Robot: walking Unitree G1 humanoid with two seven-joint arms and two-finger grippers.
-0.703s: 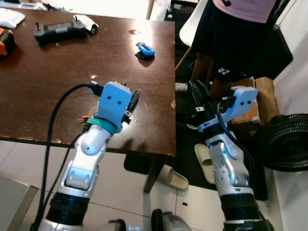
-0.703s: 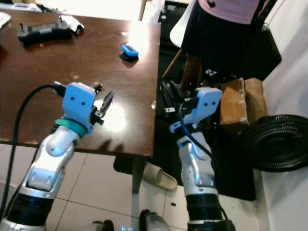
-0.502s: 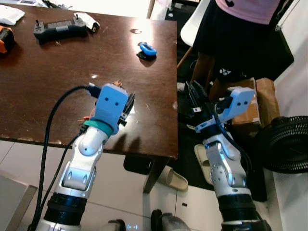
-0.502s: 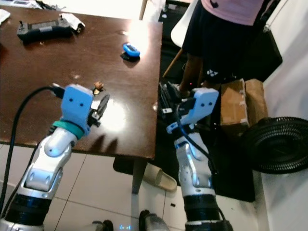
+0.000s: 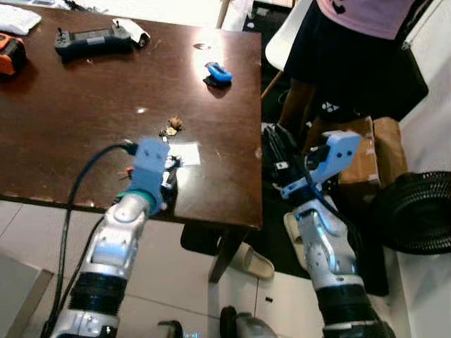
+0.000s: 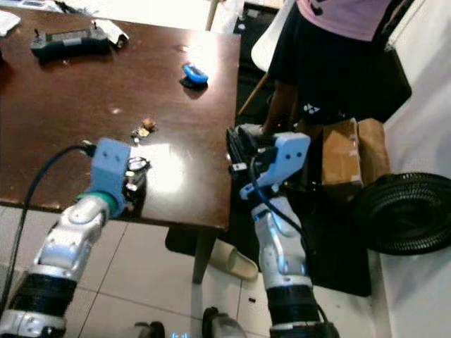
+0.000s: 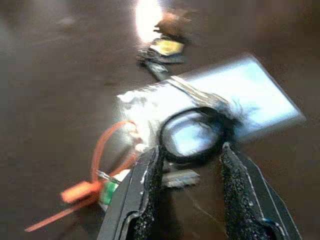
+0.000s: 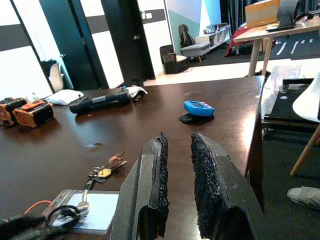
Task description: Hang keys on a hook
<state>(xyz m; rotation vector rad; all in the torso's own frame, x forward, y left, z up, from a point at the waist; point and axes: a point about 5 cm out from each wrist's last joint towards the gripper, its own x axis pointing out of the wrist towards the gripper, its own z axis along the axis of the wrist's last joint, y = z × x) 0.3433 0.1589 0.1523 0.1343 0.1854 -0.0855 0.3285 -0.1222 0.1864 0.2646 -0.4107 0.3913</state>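
Two arms are in play over one big dark brown table (image 5: 84,105), and a person (image 5: 352,49) in a pink top and black skirt stands just past its far right corner, with a cardboard box (image 5: 370,151) and a black fan (image 5: 419,211) on the floor nearby. Up at the far end of the table sit a black handheld controller (image 5: 91,41) and a small blue gadget (image 5: 218,72), both well away from the action.

The left end effector (image 7: 187,165) is down at the near edge of the table, with its jaws spread wide on either side of a black ring (image 7: 192,132). That ring is hooked up to the keys (image 8: 102,171), a clear card holder (image 8: 95,205) and an orange cord (image 7: 100,150), all lying flat on the table. So the jaws are open, with nothing gripped yet.

The right end effector (image 8: 177,187) hovers off the right edge of the table, its fingers nearly closed with only a slim gap and nothing between them.

What could go wrong, as I see it: the ring lies flat on a slick tabletop, so closing could just push it away or pinch only the cord or card holder. Then the bunch dangles crooked or slips out on the lift. No hook can be seen here, so carrying a swinging bunch past that person is another snag risk.
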